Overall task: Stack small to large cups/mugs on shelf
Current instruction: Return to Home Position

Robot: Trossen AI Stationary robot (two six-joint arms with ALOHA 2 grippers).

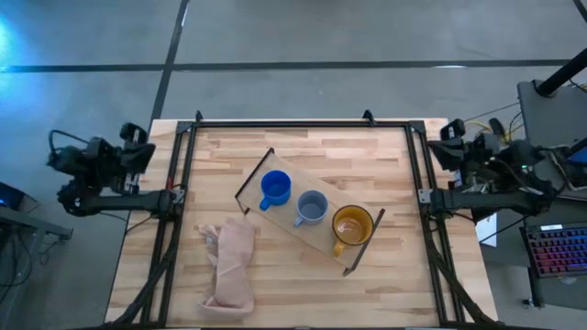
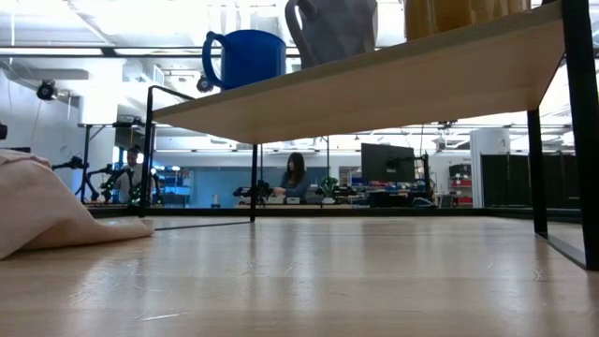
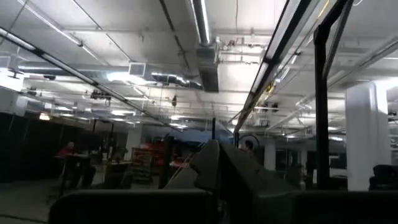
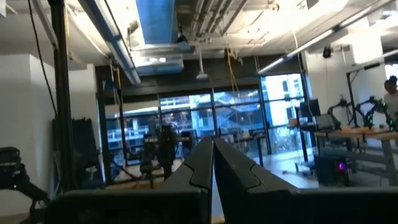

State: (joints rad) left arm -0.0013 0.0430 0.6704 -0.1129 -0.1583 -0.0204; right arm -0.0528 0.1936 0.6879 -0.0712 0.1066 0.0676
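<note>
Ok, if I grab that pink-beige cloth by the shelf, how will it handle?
Probably floppy: the cloth lies crumpled in soft folds on the tabletop, so it would likely drape from one pinch point. It looks light, and pushing would probably bunch it, not slide it.

There are three mugs in all, namely one blue mug (image 1: pixel 275 188), one grey mug (image 1: pixel 312 208) and one yellow mug (image 1: pixel 352 225), one wooden shelf (image 1: pixel 284 222), one pink cloth (image 1: pixel 231 266), one table (image 1: pixel 367 156), two robot arms, the left arm (image 1: pixel 101 170) and the right arm (image 1: pixel 486 165), and one keyboard (image 1: pixel 555 249)
</note>
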